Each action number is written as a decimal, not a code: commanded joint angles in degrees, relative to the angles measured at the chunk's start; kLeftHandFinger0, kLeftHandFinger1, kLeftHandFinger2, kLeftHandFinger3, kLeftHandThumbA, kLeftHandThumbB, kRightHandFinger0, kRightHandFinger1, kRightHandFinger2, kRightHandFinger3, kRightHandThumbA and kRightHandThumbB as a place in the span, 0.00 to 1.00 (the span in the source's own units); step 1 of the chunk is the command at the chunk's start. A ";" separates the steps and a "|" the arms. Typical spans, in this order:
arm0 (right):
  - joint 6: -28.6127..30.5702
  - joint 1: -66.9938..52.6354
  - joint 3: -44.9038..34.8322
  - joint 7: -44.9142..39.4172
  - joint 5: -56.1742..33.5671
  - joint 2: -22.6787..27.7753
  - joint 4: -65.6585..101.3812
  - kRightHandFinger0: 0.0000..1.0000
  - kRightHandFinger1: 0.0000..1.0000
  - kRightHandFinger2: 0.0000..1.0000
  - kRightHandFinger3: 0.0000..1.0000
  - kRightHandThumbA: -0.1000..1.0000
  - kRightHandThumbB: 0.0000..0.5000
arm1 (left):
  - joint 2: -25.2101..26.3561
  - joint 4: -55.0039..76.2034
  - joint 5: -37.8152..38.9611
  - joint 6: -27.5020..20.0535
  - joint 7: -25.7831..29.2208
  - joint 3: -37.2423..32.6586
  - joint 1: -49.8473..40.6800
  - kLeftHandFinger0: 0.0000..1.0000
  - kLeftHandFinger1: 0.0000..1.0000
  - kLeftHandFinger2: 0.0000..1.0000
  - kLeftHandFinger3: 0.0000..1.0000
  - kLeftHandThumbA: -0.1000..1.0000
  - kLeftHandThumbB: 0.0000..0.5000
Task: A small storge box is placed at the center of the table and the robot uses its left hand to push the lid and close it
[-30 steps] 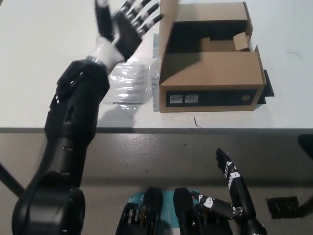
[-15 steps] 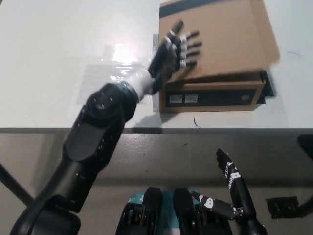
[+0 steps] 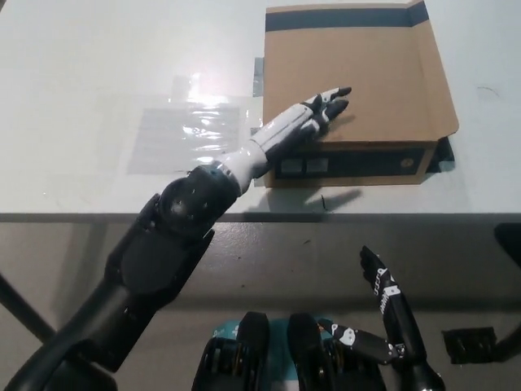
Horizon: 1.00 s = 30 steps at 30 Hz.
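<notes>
Storage box [image 3: 350, 90] is sitting near the front edge of the bench [image 3: 98, 73], right of the middle as your head camera is showing it, with its cardboard lid [image 3: 358, 77] now lying flat across the top. You are looking at a task that appears nearly finished: the lid is covering the opening, and its front right corner is overhanging the right side slightly, so I am judging that it may not be fully seated or tucked. What is left, as far as I can tell, is a last press if needed and then lifting the hand clear.

Your left hand [image 3: 305, 122] is resting on the lid's front left part, fingers stretched out flat and together, palm down, gripping nothing; it is pressing or lying on the cardboard, not holding it. Your right hand [image 3: 387, 314] is hanging below the bench's front edge at the lower right, fingers loosely spread and holding nothing.

Two small white labels [image 3: 303, 165] are showing on the box's dark front wall, plus a small round mark toward the right end, but the print is too small to read. A clear plastic sheet [image 3: 179, 130] is lying on the bench just left of the box.
</notes>
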<state>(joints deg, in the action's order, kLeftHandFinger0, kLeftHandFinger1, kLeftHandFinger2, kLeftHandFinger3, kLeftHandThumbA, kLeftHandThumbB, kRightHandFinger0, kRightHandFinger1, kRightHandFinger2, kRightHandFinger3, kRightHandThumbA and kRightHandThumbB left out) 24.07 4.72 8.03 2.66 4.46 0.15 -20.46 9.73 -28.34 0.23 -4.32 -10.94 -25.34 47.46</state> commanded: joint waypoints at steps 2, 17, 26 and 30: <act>2.86 2.01 0.49 -0.46 0.09 0.23 1.52 1.00 1.00 1.00 1.00 1.00 0.78 | 2.55 9.12 -5.53 -2.88 -1.77 0.15 -6.90 1.00 1.00 1.00 1.00 1.00 0.74; 2.86 2.03 0.31 -0.07 0.18 0.41 0.24 1.00 1.00 1.00 1.00 1.00 0.81 | 4.94 41.01 -3.60 -8.35 0.00 8.57 -36.81 1.00 1.00 1.00 1.00 1.00 0.83; 2.86 1.57 0.61 -0.21 0.01 -0.07 0.05 1.00 1.00 1.00 1.00 1.00 0.80 | 3.80 29.99 -3.63 -13.65 1.15 15.20 -42.58 1.00 1.00 1.00 1.00 1.00 0.88; 2.86 2.21 0.79 -0.74 -0.28 -0.08 -0.05 1.00 1.00 1.00 1.00 1.00 0.79 | 4.55 23.80 -10.02 -18.75 4.13 17.17 -41.78 1.00 1.00 1.00 1.00 1.00 0.83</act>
<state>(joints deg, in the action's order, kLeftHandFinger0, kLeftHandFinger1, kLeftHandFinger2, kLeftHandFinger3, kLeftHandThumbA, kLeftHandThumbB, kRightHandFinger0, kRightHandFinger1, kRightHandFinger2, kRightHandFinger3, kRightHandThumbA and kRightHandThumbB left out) 24.11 5.22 8.28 2.58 4.42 0.27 -20.62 13.55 -1.45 -4.73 -15.08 -10.97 -10.13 4.19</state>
